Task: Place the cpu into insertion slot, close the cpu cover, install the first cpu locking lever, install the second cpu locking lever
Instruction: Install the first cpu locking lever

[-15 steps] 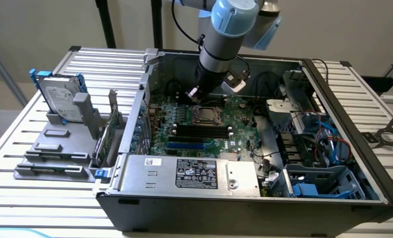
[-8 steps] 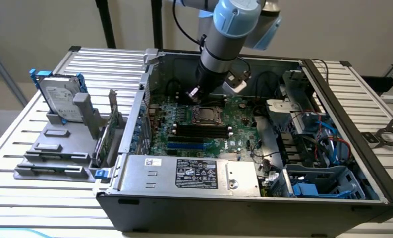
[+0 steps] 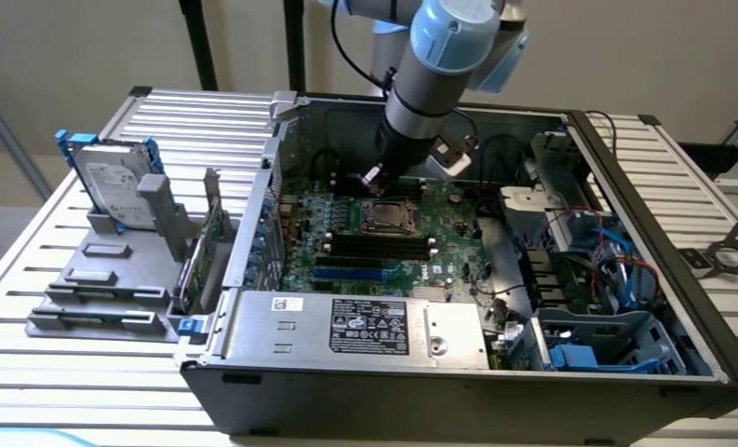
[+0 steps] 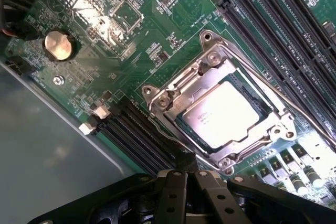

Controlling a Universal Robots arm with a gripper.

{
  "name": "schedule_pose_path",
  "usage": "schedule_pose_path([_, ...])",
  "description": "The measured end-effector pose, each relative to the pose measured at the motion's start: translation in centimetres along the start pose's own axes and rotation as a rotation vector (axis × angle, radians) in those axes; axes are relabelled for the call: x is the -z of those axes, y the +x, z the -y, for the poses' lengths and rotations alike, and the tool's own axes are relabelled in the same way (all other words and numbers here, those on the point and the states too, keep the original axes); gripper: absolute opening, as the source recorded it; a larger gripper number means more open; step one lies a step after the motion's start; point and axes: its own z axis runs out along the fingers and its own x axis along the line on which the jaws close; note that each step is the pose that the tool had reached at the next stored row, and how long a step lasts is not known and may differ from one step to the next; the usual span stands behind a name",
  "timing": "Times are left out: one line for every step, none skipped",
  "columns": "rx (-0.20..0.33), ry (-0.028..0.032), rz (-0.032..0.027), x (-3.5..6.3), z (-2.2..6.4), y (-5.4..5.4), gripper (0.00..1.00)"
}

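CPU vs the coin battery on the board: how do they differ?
The CPU is square with a pale grey, faintly printed top; the coin battery is round and golden. The CPU sits framed by the silver cover; the battery sits alone on bare green board. Both are flat and metallic.

one cpu (image 4: 223, 116), one cpu cover (image 4: 173, 90), one coin cell (image 4: 58, 45), one hard drive (image 3: 108, 182)
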Motion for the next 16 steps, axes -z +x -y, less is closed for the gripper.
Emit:
schedule_pose_path([0.0,-0.0005,0.0005,-0.02,-0.1,0.1,0.11])
schedule_pose_path([0.0,-0.001,0.0012,-0.02,-0.2,0.2,0.11])
schedule_pose_path([0.0,-0.0016,0.002,-0.03,-0.3,0.3,0.11])
schedule_pose_path([-0.001,-0.0021,0.0028,-0.04,-0.4,0.4,0.11])
schedule_pose_path([-0.001,-0.0027,0.0035,-0.05,-0.51,0.5,0.11])
schedule_pose_path([-0.001,-0.0033,0.0041,-0.07,-0.6,0.5,0.11])
schedule_pose_path([-0.001,-0.0037,0.0046,-0.08,-0.7,0.6,0.11])
schedule_pose_path([-0.001,-0.0039,0.005,-0.08,-0.79,0.7,0.11])
schedule_pose_path([-0.001,-0.0042,0.0053,-0.08,-0.88,0.8,0.11])
schedule_pose_path([-0.001,-0.0043,0.0056,-0.08,-0.97,0.9,0.11])
schedule_pose_path([-0.001,-0.0042,0.0055,-0.08,-1.08,1.0,0.11])
schedule_pose_path([-0.001,-0.0041,0.0054,-0.07,-1.19,1.1,0.11])
schedule_pose_path([-0.001,-0.0038,0.0055,-0.05,-1.32,1.2,0.11])
schedule_pose_path([-0.001,-0.0036,0.0056,-0.03,-1.46,1.4,0.11])
schedule_pose_path([-0.002,-0.0034,0.0059,0.0,-1.6,1.5,0.11])
schedule_pose_path([-0.002,-0.0032,0.0062,0.03,-1.74,1.7,0.11])
